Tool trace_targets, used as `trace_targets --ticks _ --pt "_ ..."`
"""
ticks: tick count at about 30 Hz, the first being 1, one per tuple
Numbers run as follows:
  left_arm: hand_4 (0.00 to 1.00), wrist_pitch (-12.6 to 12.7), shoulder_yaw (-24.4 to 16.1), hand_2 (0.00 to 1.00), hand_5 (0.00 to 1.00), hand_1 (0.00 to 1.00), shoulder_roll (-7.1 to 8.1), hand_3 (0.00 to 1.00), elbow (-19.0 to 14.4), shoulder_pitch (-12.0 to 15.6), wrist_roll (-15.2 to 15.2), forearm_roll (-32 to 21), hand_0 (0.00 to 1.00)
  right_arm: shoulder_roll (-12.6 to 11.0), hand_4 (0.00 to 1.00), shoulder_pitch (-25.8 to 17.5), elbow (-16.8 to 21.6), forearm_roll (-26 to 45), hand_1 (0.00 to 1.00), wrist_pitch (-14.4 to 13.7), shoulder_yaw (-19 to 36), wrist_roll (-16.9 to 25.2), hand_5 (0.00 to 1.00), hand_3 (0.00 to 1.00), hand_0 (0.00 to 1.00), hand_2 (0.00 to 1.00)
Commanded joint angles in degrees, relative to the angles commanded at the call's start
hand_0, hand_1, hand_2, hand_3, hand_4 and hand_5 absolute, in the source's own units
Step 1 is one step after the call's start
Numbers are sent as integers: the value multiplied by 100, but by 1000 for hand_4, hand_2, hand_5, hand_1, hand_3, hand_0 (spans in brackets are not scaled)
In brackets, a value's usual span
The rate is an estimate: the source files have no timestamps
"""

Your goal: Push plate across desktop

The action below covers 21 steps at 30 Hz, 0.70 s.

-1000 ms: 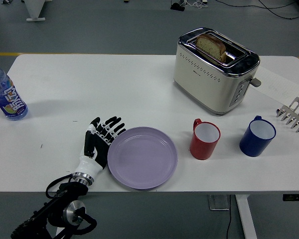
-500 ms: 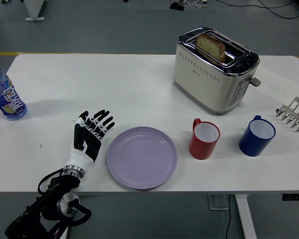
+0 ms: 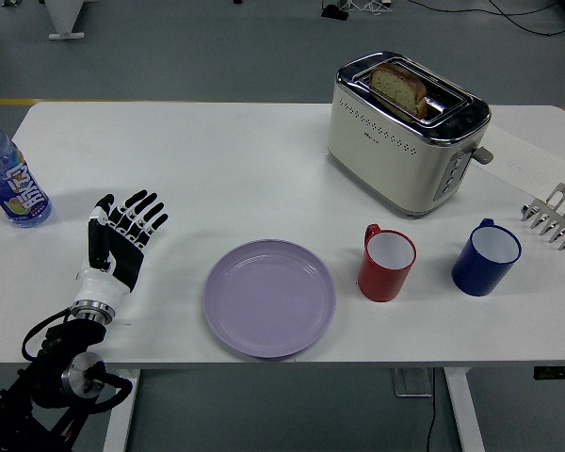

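A lilac plate [image 3: 269, 298] lies flat near the table's front edge, a little left of centre. My left hand [image 3: 120, 238] hovers over the table well to the plate's left, clear of it. Its fingers [image 3: 143, 209] are spread and hold nothing. The black forearm runs down to the lower left corner. My right arm does not show.
A red mug [image 3: 387, 265] stands just right of the plate, a blue mug [image 3: 486, 257] further right. A cream toaster [image 3: 407, 132] with bread is at the back. A water bottle [image 3: 10, 183] stands at the far left, a metal rack [image 3: 555, 217] at the right edge.
My left hand has drawn back to the left, from touching the plate's left rim to a wide gap from it. The plate has stayed where it was.
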Motion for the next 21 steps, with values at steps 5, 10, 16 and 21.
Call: trace_targets --ticks 5,10,16,21 --pt "507 24 -441 700 998 725 203 612 -190 176 100 368 763 5 313 -5 7 -23 460 -1 10 -15 450 580 550 563" --pt "506 26 -848 690 998 717 466 615 -319 342 166 695 764 13 313 -5 11 -16 460 -2 12 -22 450 580 549 562" --pt "510 74 -1318 698 998 724 782 618 -334 461 274 1167 769 26 313 -5 19 36 461 -9 -3 -22 450 580 549 563" --pt "519 132 -1516 721 998 737 870 623 -288 523 377 1390 774 31 312 -23 27 30 460 -17 2 -36 450 580 549 564"
